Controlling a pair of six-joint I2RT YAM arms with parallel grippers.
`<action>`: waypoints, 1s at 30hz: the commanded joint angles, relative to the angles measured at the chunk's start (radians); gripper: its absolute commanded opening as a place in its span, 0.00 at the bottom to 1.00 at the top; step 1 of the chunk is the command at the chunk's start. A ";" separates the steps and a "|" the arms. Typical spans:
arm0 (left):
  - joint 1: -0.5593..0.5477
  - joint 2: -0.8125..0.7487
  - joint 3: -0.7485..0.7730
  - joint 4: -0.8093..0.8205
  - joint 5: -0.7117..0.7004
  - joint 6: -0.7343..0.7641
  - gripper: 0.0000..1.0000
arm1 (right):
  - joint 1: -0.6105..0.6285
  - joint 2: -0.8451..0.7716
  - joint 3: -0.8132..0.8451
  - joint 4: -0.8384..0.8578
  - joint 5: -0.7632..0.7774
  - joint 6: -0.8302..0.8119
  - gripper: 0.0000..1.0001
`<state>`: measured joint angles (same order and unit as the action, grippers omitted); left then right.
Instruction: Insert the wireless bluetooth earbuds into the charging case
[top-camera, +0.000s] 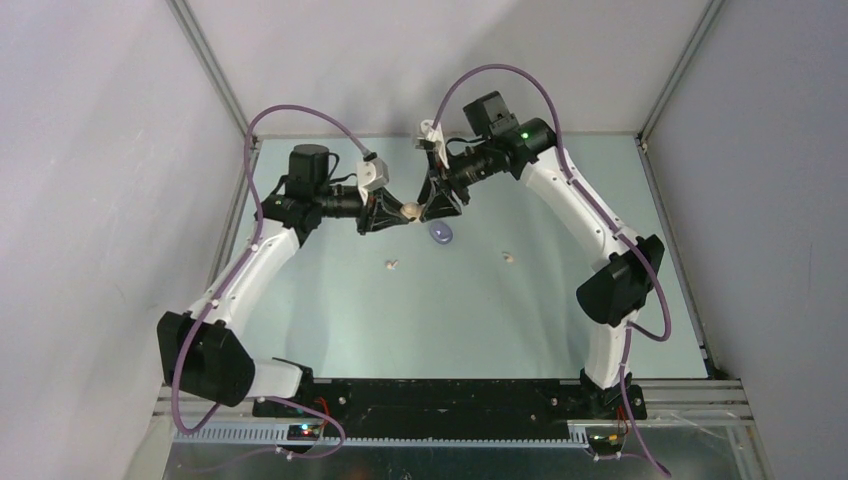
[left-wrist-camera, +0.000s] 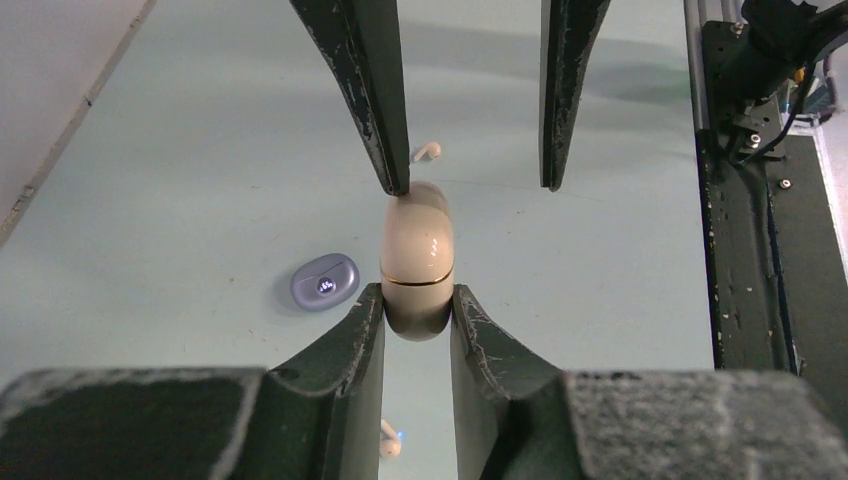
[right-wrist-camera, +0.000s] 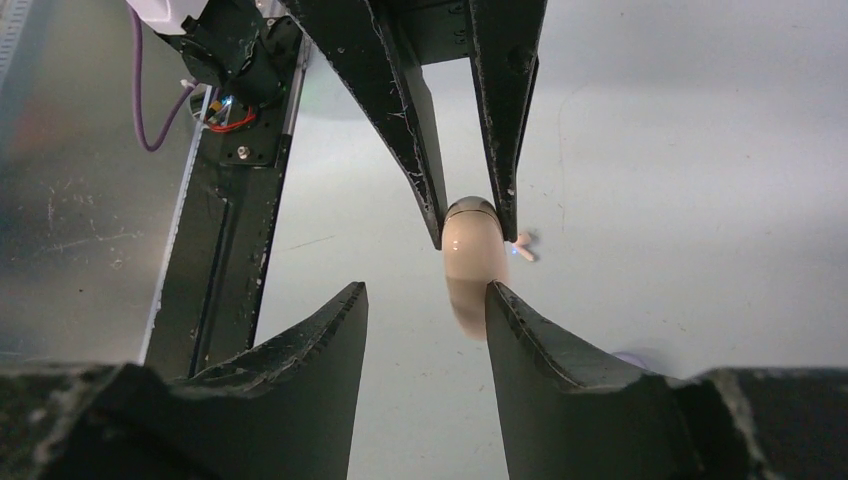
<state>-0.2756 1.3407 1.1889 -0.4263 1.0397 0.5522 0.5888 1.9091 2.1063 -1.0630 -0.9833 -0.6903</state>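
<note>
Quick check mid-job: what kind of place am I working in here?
Probably a lab robot cell, not a home or shop: blank panel walls on aluminium framing enclose a pale green tabletop, and the left arm and right arm are bolted to a black base rail.

Raised case (left-wrist-camera: 416, 262) over table (left-wrist-camera: 200, 150) (second case (left-wrist-camera: 324, 282) below)

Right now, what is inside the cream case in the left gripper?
Hidden: the cream case, clamped in the left gripper, is closed. Two cream earbuds lie outside it on the table.
</note>
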 joint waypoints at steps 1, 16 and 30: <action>-0.005 -0.029 0.013 0.134 0.031 -0.075 0.00 | 0.006 0.014 0.028 -0.002 -0.003 -0.014 0.51; -0.005 -0.005 0.027 0.161 0.061 -0.116 0.00 | 0.014 0.029 0.026 0.064 0.066 0.031 0.55; -0.004 -0.010 -0.038 0.313 0.012 -0.283 0.42 | 0.014 -0.001 0.017 0.058 0.087 0.022 0.29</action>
<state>-0.2768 1.3430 1.1786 -0.2657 1.0695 0.3737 0.5983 1.9404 2.1094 -1.0084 -0.9157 -0.6666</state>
